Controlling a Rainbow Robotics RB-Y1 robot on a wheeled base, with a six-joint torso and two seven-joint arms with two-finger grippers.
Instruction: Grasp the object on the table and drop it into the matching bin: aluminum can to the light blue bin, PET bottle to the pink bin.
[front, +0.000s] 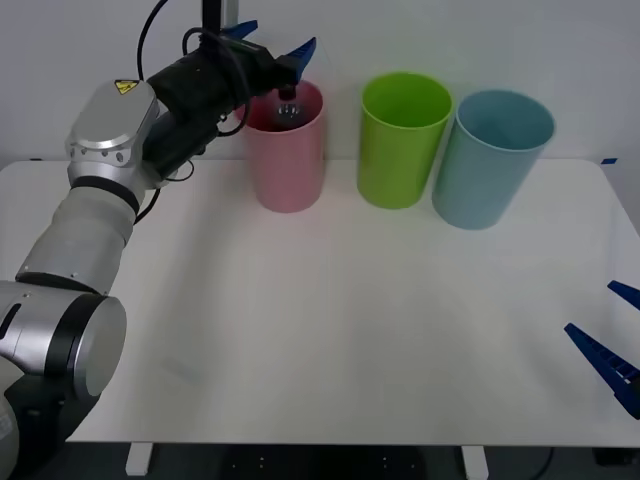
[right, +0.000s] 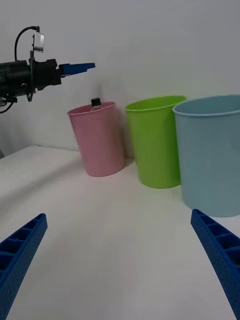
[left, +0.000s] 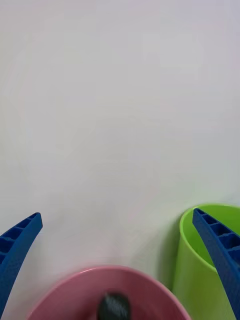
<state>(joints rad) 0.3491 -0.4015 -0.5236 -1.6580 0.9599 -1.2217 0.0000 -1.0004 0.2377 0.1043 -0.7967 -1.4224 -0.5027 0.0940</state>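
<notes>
A plain pale wall stands behind the table (front: 330, 330), a wide white top with rounded corners that carries three cup-shaped bins in a row along its far side.

The left gripper (front: 268, 42) hangs in the air directly above the pink bin (front: 290, 160), its blue ribbed fingers spread wide with nothing between them. Just below it, the PET bottle (front: 288, 108) sits in the mouth of that bin, its black cap level with the rim; the right wrist view shows the cap poking up at the rim, and the left wrist view shows it dark and blurred inside the pink opening. Whether it is mid-fall or already resting cannot be told.

Judged from this, the sorting is as good as done: the bottle is free of the fingers and within the correct bin. What seems left is for the arm to pull away.

Beyond the gripper to its far side stand the lime green bin (front: 402, 140) and then the light blue bin (front: 492, 158), neither touched. The right gripper (front: 610, 352) waits high above the table's near right edge, fingers apart and holding nothing.
</notes>
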